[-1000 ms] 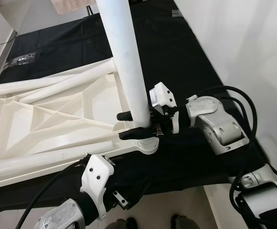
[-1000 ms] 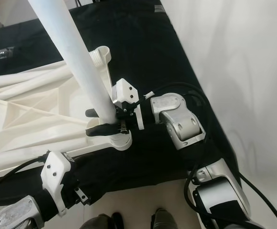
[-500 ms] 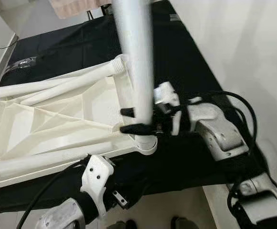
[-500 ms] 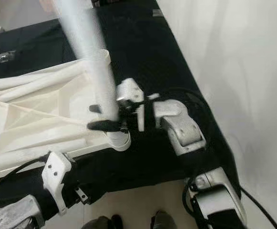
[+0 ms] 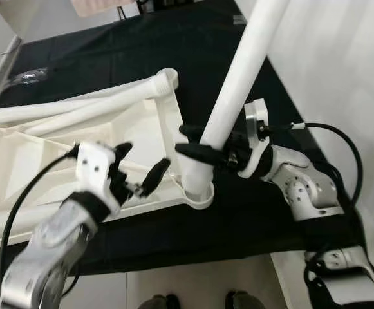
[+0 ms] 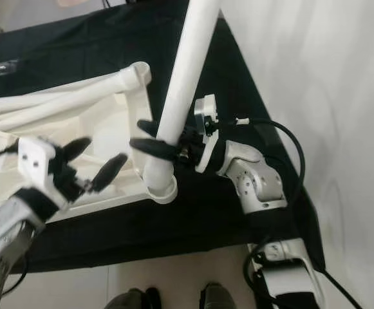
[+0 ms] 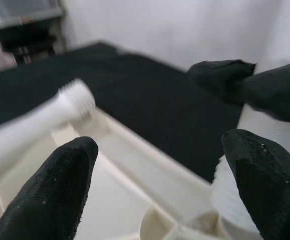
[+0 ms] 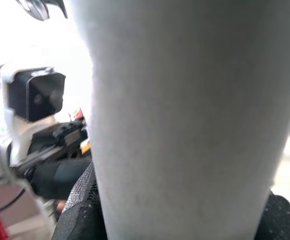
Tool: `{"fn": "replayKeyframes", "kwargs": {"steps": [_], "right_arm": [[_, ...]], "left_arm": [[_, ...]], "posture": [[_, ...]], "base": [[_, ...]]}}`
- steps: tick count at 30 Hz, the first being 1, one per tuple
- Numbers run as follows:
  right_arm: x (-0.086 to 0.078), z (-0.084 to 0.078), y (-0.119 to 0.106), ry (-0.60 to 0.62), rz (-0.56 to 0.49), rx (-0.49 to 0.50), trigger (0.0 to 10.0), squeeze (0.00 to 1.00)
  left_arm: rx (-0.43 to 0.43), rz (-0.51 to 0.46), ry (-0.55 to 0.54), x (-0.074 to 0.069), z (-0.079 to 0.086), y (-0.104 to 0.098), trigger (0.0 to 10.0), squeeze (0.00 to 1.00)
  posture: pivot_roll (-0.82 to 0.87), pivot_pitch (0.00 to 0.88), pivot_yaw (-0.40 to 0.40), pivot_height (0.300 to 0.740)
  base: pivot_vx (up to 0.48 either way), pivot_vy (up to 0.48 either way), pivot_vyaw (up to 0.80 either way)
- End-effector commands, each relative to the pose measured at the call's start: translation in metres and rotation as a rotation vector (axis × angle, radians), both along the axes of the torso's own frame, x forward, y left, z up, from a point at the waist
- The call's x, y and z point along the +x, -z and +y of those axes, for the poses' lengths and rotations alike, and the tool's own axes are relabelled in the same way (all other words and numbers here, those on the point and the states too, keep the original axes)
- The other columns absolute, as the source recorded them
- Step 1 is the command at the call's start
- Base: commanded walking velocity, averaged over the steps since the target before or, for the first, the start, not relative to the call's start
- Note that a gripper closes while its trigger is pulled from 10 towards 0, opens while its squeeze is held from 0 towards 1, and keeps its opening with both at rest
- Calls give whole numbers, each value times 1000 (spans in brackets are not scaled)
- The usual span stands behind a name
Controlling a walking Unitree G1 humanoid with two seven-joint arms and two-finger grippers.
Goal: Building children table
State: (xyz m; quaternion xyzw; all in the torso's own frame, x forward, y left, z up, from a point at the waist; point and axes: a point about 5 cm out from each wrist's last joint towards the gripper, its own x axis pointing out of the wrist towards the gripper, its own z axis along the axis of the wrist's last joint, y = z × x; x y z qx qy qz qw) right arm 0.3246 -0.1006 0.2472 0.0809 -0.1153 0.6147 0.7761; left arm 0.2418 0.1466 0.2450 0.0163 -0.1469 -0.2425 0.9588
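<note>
An upturned white plastic tabletop (image 5: 77, 154) lies on a black cloth, its ribbed underside showing. A long white table leg (image 5: 235, 84) stands in the near right corner socket (image 5: 196, 193), leaning toward the right. My right gripper (image 5: 193, 143) is shut on this leg just above the socket; the leg (image 8: 184, 115) spans the right wrist view. My left gripper (image 5: 140, 164) hovers open over the tabletop, left of the socket, its fingers (image 7: 55, 185) spread wide. Two more white legs (image 5: 77, 109) lie along the tabletop's far side.
The black cloth (image 5: 238, 212) covers a low surface that ends near my feet. A white wall (image 5: 341, 77) runs close along the right. Light floor (image 5: 193, 290) shows in front. A shiny object (image 5: 26, 76) lies at the far left.
The leg has swung from leaning left to leaning right, still held by my right gripper. My left arm has risen from above the table's near edge to over the tabletop.
</note>
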Motion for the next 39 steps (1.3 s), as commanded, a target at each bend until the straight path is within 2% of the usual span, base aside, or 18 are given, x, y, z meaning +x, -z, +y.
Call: {"fn": "replayKeyframes", "kwargs": {"steps": [1,3,4,6,7,9,11,12,16,17,19,25,26,27,28,35,36,39], "right_arm": [[4,6,-3,50,-22,7,10000,0],[14,13,-4,172,-37,-13,10000,0],[21,15,-3,288,-40,-32,10000,0],[21,15,-3,288,-40,-32,10000,0],[25,16,-3,363,-42,-43,10000,0],[37,18,5,564,-71,-167,10000,0],[38,18,7,591,-84,-198,10000,0],[39,24,14,593,-109,-255,10000,0],[39,31,21,590,-127,-294,10000,0],[39,34,24,584,-165,-340,10000,0],[41,39,30,583,-205,-399,10000,0],[33,57,35,513,-303,-442,10000,0],[28,62,36,467,-320,-437,10000,0],[28,62,36,467,-320,-437,10000,0],[20,69,37,399,-347,-426,10000,0],[16,73,38,363,-368,-422,10000,0],[18,72,39,372,-369,-420,10000,0],[21,71,40,395,-369,-421,10000,0]], "left_arm": [[-1,-10,-53,4,7,1,10000,0],[-12,-54,-74,11,8,-7,10000,0],[-14,-84,-79,14,7,-12,10000,0],[-14,-84,-79,14,7,-12,10000,0],[-14,-102,-81,16,6,-15,10000,0],[-22,-172,-75,21,0,-27,10000,0],[-22,-185,-72,22,-1,-30,10000,0],[-36,-212,-45,25,-5,-35,10000,0],[-65,-225,-1,29,-11,-41,10000,0],[-76,-241,21,30,-13,-46,10000,1000],[-86,-281,54,32,-17,-56,10000,1000],[-112,-316,63,39,-21,-65,10000,1000],[-119,-315,64,40,-21,-66,10000,310],[-119,-315,64,40,-21,-66,10000,310],[-129,-313,66,42,-21,-66,10000,0],[-150,-314,53,46,-18,-68,10000,0],[-163,-320,51,46,-17,-68,0,0],[-174,-326,56,47,-16,-68,0,0]], "posture": [[-33,81,78,740],[-34,57,65,740],[-36,46,60,740],[-36,46,60,740],[-37,41,58,740],[-35,18,55,740],[-35,18,55,740],[-35,4,58,740],[-34,0,57,740],[-36,0,59,740],[-41,0,60,740],[-51,0,63,740],[-51,0,63,740],[-51,0,63,740],[-54,0,66,740],[-57,0,67,740],[-59,0,66,740],[-61,0,66,740]], "base": [[0,0,0],[0,0,0],[0,0,0],[0,0,0],[0,0,0],[0,0,0],[0,0,0],[0,0,0],[0,0,0],[0,0,0],[0,0,0],[0,0,0],[0,0,0],[0,0,0],[0,0,0],[0,0,0],[0,0,0],[0,0,0]]}}
